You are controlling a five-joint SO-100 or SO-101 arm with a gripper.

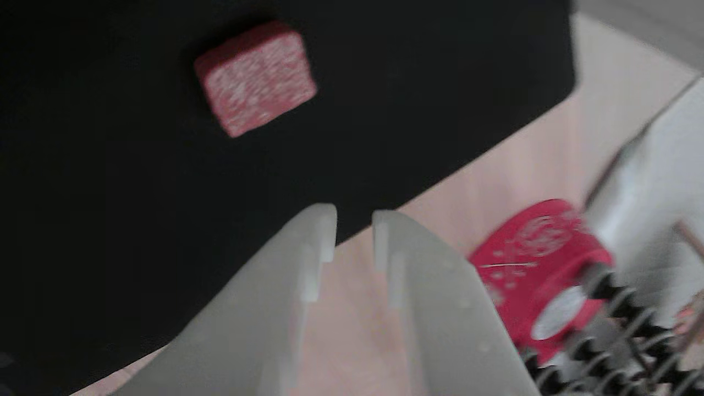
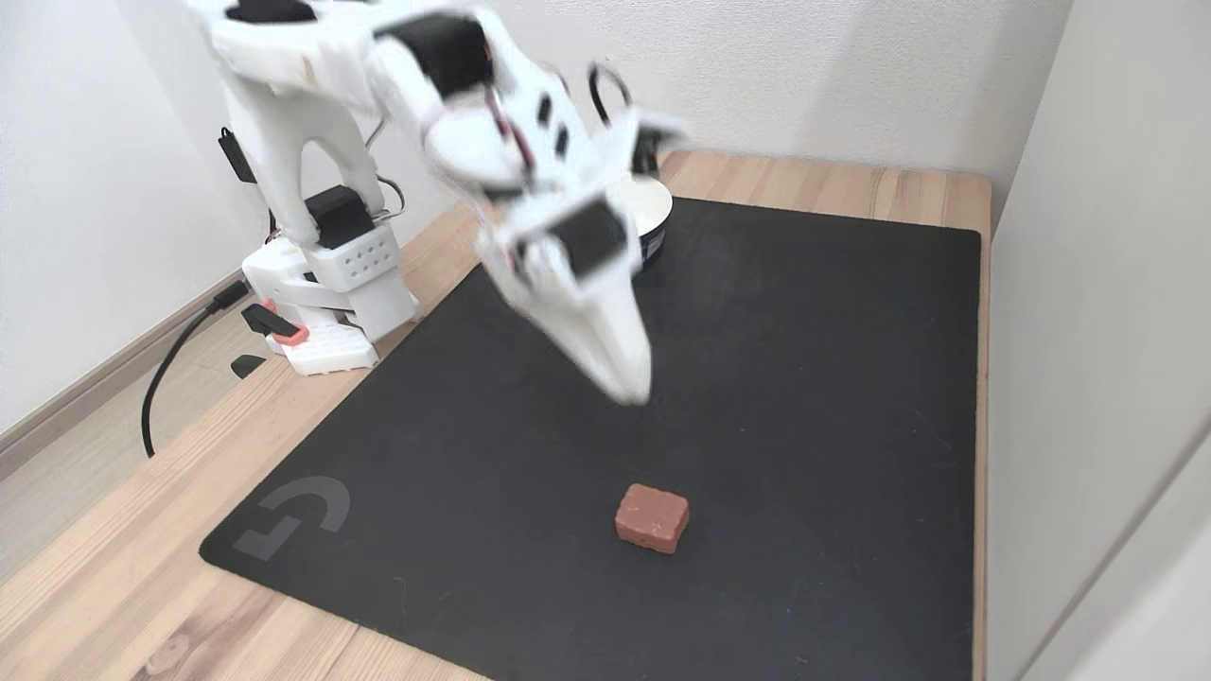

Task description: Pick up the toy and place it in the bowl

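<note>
The toy (image 2: 651, 517), a small dark-red block with whitish speckled faces, lies flat on the black mat in the fixed view, near the mat's front. It also lies at the upper left of the other view (image 1: 256, 80). My gripper (image 2: 632, 390) hangs blurred in the air above the mat, short of the toy and apart from it. In the other view my gripper (image 1: 355, 225) has a narrow gap between its pale fingers, and nothing is held between them. The bowl (image 2: 662, 203), white inside and dark outside, stands at the mat's far edge, partly hidden behind the arm.
The black mat (image 2: 804, 397) covers most of the wooden table (image 2: 114, 586). The arm's base (image 2: 326, 303) stands at the left, with a cable trailing off. A red round object with white logos (image 1: 539, 264) sits beside a spiral-bound thing (image 1: 621, 308). A wall (image 2: 1097, 284) closes the right side.
</note>
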